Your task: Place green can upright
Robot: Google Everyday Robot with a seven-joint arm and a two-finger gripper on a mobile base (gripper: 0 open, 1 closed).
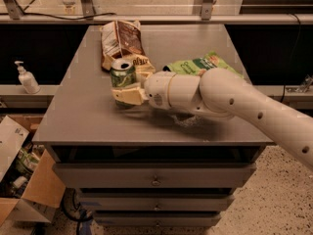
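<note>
The green can (122,77) stands upright on the grey table top (83,116), left of centre, its silver pull-tab top facing up. My gripper (126,95) reaches in from the right on the white arm (234,102). Its cream fingers (128,97) are opening around the lower half of the can. The can's bottom is hidden behind the fingers, so I cannot tell whether it rests on the table.
A brown snack bag (122,40) lies just behind the can. A flat green snack bag (203,64) lies to the right, partly under my arm. A sanitizer bottle (25,77) stands on the shelf to the left. Cardboard boxes (19,180) sit on the floor.
</note>
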